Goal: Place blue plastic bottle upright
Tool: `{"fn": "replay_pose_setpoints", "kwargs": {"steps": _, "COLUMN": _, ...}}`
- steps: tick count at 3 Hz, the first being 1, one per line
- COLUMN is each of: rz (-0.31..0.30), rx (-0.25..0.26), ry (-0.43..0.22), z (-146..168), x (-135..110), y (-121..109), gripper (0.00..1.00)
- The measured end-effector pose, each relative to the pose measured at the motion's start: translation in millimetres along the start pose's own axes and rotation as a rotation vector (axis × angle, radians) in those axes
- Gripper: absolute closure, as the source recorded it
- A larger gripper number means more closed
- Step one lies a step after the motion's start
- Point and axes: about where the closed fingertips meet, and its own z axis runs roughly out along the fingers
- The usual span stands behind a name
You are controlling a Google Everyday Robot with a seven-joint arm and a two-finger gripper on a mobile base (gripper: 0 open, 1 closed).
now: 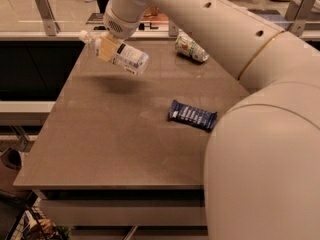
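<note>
The blue plastic bottle [122,55] is a clear bottle with a white cap and a white label with bluish print. It hangs in the air over the far left part of the table [115,134], tilted, cap end up and to the left, its shadow on the table below. My gripper [106,48] is shut on the bottle near its neck, coming down from the big white arm [210,19] that fills the right side of the view.
A flat dark-blue snack wrapper [192,116] lies near the middle right of the table. A short drink can [191,48] lies on its side at the far edge. A glass railing with metal posts [45,11] runs behind the table.
</note>
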Motion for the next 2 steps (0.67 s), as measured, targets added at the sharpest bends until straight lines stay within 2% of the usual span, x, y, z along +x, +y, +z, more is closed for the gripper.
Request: {"fn": "replay_pose_setpoints", "kwargs": {"steps": 2, "rz": -0.064, "rx": 0.033, "ry": -0.216, "z": -21, "x": -15, "y": -31, "gripper": 1.0}}
